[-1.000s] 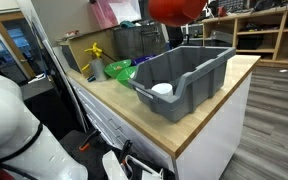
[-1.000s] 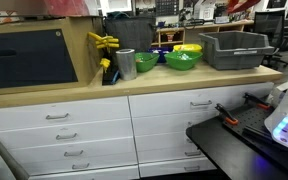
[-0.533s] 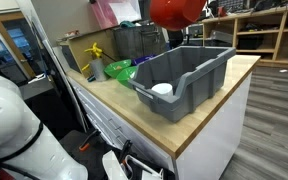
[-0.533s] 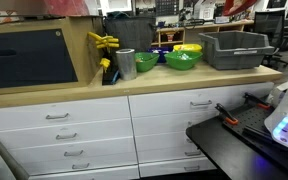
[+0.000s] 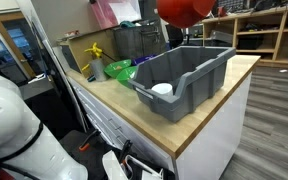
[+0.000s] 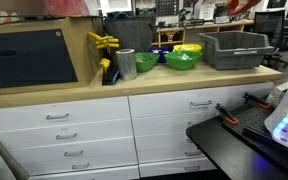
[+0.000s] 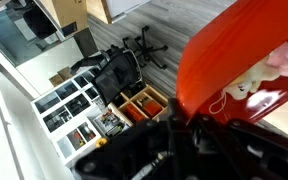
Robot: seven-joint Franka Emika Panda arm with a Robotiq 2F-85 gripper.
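— Where's the red bowl (image 5: 187, 10)?
— Up in the air, its rim clamped in the end effector (image 7: 181, 128). At its six o'clock (well apart) the grey bin (image 5: 184, 75) sits on the desk (image 5: 154, 125).

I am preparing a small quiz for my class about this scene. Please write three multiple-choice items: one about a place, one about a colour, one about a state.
1. Where is the red bowl?
A. on the floor
B. in the air above the grey bin
C. inside a drawer

2. What colour is the large bin?
A. grey
B. white
C. pink

3. How are the drawers under the countertop?
A. pulled open
B. missing
C. all shut

Key:
1 B, because in an exterior view the bowl hangs over the bin and touches nothing below it.
2 A, because its walls look grey in both exterior views.
3 C, because every drawer front lies flush.
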